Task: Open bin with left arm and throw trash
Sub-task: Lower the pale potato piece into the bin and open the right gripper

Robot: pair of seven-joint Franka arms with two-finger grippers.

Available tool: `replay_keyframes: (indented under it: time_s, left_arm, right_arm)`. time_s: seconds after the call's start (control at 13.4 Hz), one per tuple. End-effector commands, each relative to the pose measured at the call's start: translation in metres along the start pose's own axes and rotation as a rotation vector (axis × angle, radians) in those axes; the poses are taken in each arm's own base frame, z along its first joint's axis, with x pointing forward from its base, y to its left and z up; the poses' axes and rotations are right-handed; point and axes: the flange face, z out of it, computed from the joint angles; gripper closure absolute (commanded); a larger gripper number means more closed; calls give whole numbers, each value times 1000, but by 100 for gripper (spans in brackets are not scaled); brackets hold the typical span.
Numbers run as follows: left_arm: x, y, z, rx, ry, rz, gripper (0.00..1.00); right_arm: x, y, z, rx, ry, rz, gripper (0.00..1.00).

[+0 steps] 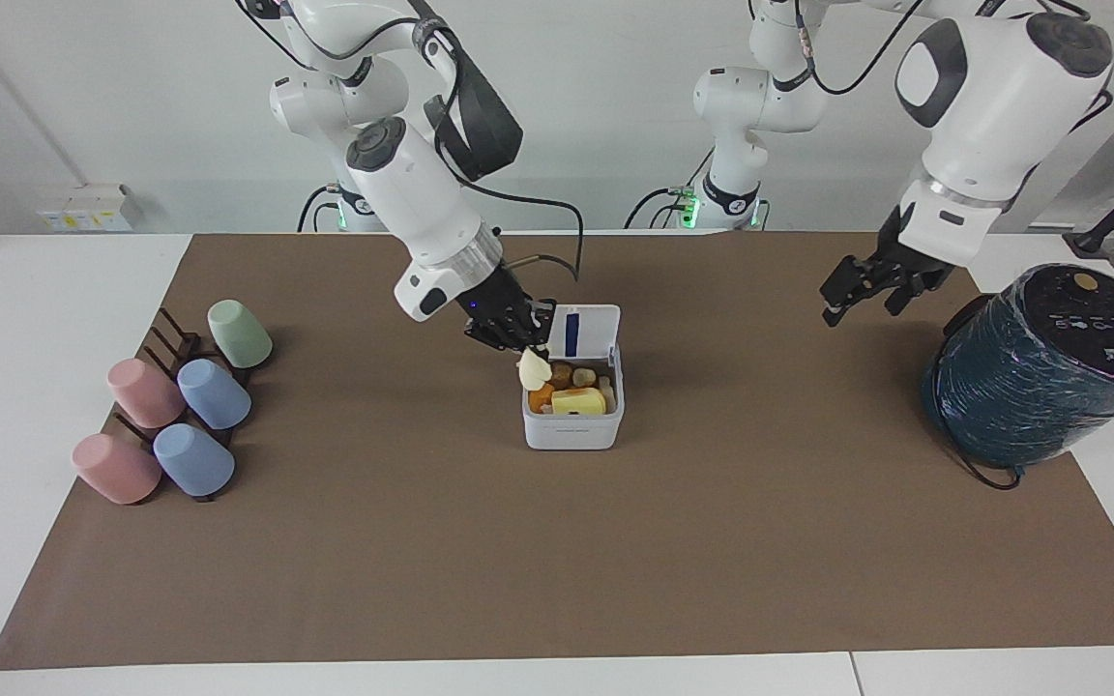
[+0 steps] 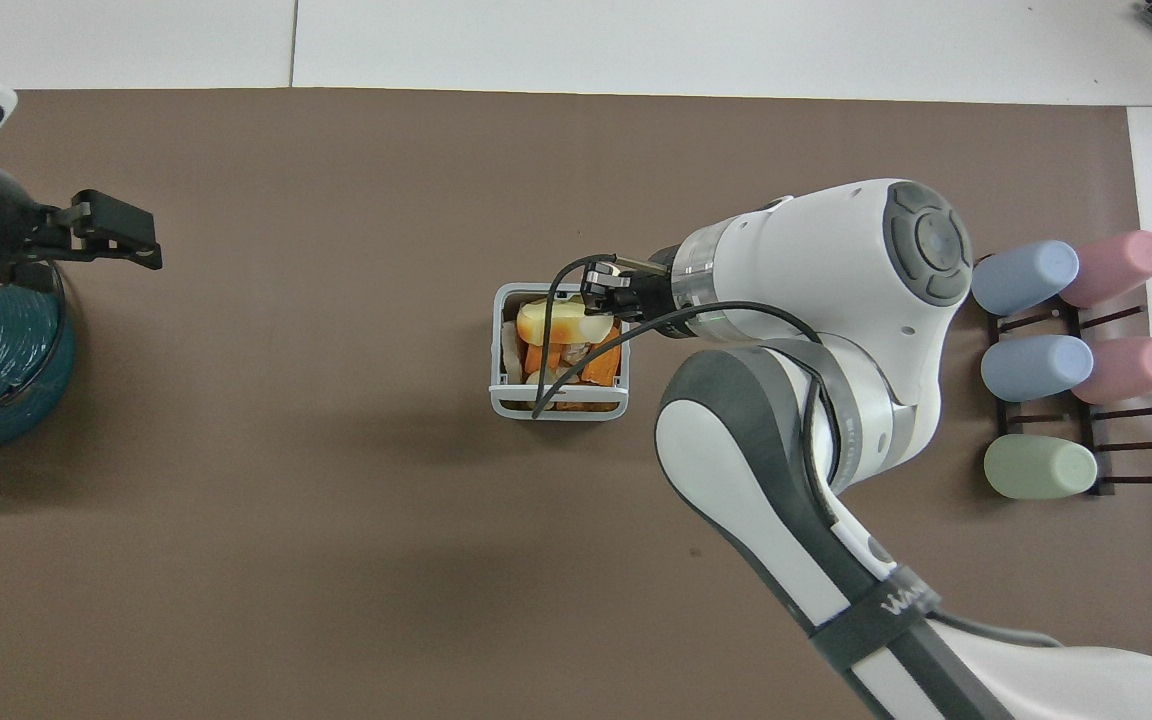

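Note:
The bin (image 1: 572,431) is a small white box in the middle of the brown mat, its lid (image 1: 584,332) standing open with a blue strip inside. Trash lies in it: a yellow chunk (image 1: 576,400) and orange pieces (image 2: 601,362). My right gripper (image 1: 521,345) is shut on a cream-white lump (image 1: 534,369), which hangs over the bin's rim (image 2: 506,402) at the edge toward the right arm's end. In the overhead view that gripper (image 2: 598,301) covers part of the bin's mouth. My left gripper (image 1: 858,304) is open and holds nothing, raised next to the teal cylinder.
A big dark teal wrapped cylinder (image 1: 1040,367) stands at the left arm's end of the mat, close under the left gripper (image 2: 136,243). A dark rack of pastel cups (image 1: 170,416) lies at the right arm's end. A black cable trails from the right wrist over the bin.

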Motion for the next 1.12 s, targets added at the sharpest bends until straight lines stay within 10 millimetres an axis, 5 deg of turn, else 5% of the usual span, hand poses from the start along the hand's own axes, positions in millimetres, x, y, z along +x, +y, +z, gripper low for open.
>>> replay_keyframes:
  time_s: [0.0, 0.75, 1.04]
  left_arm:
    - [-9, -5, 1, 65, -51, 104, 0]
    - [-9, -1, 23, 61, -37, 119, 0]
    - [-11, -2, 24, 61, -56, 120, 0]
  right_arm:
    - [0, -4, 29, 19, -47, 46, 100]
    - [1, 10, 78, -15, -85, 75, 99]
    - [-5, 8, 91, -24, -98, 80, 89]
